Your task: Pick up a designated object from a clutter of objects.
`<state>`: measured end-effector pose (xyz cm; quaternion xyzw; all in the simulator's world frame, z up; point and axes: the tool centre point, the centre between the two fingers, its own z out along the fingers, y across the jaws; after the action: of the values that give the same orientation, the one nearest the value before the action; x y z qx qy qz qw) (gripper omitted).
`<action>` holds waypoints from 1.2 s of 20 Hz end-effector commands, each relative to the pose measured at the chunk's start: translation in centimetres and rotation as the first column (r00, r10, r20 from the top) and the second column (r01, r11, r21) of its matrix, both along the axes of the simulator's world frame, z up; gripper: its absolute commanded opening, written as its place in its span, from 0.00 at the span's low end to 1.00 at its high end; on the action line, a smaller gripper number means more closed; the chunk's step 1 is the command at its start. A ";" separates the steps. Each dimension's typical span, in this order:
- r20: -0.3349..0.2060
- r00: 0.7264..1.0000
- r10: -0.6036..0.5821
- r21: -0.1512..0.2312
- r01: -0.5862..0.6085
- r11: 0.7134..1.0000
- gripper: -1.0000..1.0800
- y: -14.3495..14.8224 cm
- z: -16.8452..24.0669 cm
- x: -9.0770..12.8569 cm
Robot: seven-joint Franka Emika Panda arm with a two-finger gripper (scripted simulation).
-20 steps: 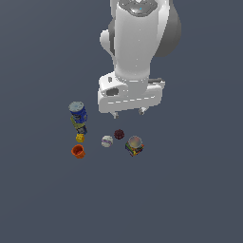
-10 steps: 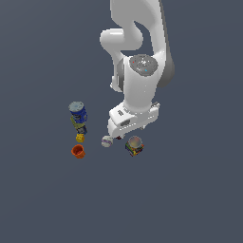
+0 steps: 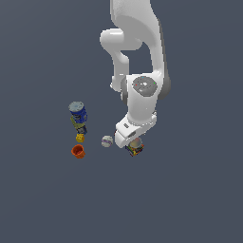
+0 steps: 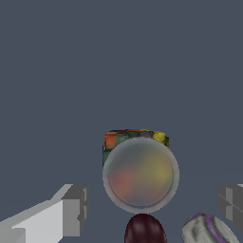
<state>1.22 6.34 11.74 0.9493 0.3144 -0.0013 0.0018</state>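
Low in the wrist frame, the many-coloured can (image 4: 140,173) stands upright, label unreadable, shiny top facing up, between the open gripper's (image 4: 154,209) fingers (image 4: 73,210).

Upright many-coloured can (image 4: 140,171), shiny round top

Arm low, fingers (image 4: 71,209) spread apart
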 end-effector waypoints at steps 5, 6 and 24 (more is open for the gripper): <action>0.000 1.000 0.023 0.003 -0.023 1.000 0.96 0.3 -0.8 -0.1; 0.000 1.000 0.023 0.003 -0.023 1.000 0.96 0.3 -0.9 -0.1; 0.001 1.000 0.028 0.004 -0.028 1.000 0.00 0.3 -6.0 -0.2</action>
<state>1.03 6.60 5.90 0.9448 0.3275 -0.0004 0.0000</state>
